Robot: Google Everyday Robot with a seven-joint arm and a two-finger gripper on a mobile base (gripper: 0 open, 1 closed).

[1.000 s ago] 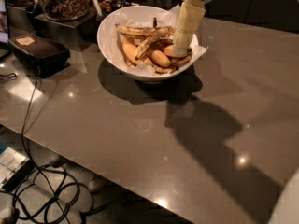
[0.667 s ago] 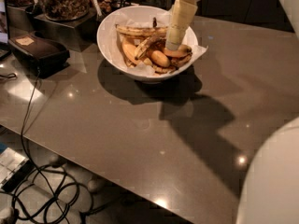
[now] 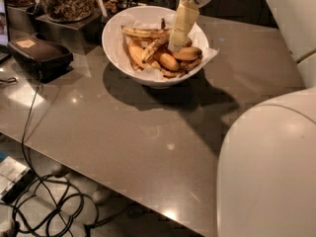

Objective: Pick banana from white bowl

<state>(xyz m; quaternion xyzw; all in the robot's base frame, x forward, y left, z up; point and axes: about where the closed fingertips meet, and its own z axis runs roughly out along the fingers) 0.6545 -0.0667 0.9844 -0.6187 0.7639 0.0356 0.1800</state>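
Observation:
The white bowl [image 3: 116,43], lined with white paper, stands at the back of the grey table [image 3: 148,132]. Several bananas lie in it. The long slim banana [image 3: 154,46] with heavy brown streaks lies slanted across the middle. A paler long banana [image 3: 143,32] lies along the back, and short plump yellow-orange ones [image 3: 168,61] lie at the front right. My gripper [image 3: 176,47] reaches down into the bowl from above, its tip at the upper right end of the streaked banana. Whether it touches the banana is not visible.
Glass jars of nuts [image 3: 64,1] stand on a metal stand at the back left. A black device [image 3: 39,56] sits at the table's left edge, with cables [image 3: 49,206] on the floor below. My white body [image 3: 266,172] fills the lower right.
My gripper has moved left and lower into the bowl, toward the streaked banana. My white body has come further into view on the right.

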